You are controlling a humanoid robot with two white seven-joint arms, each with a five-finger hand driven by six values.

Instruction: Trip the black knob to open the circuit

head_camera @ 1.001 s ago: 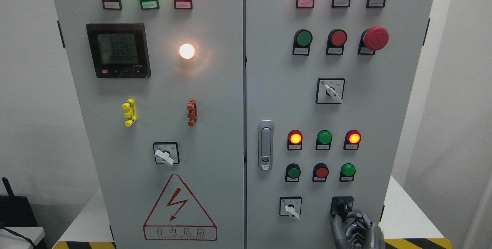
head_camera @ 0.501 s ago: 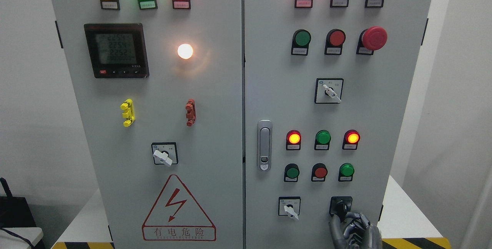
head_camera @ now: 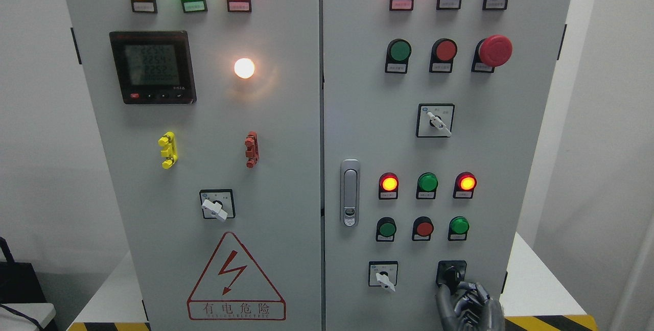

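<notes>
1. The black knob (head_camera: 451, 273), on a square black plate, sits low on the cabinet's right door (head_camera: 485, 132); the right hand (head_camera: 467, 304) has its fingers curled round the knob.
2. A red warning triangle (head_camera: 236, 277) reads "有电危险".

A white table (head_camera: 536, 285) carries a tall grey electrical cabinet (head_camera: 286, 132) with two doors, which stands directly on it and takes up most of its width. The tabletop shows bare at both sides of the cabinet, and a yellow-and-black hazard stripe (head_camera: 552, 322) runs along its front edge.
</notes>
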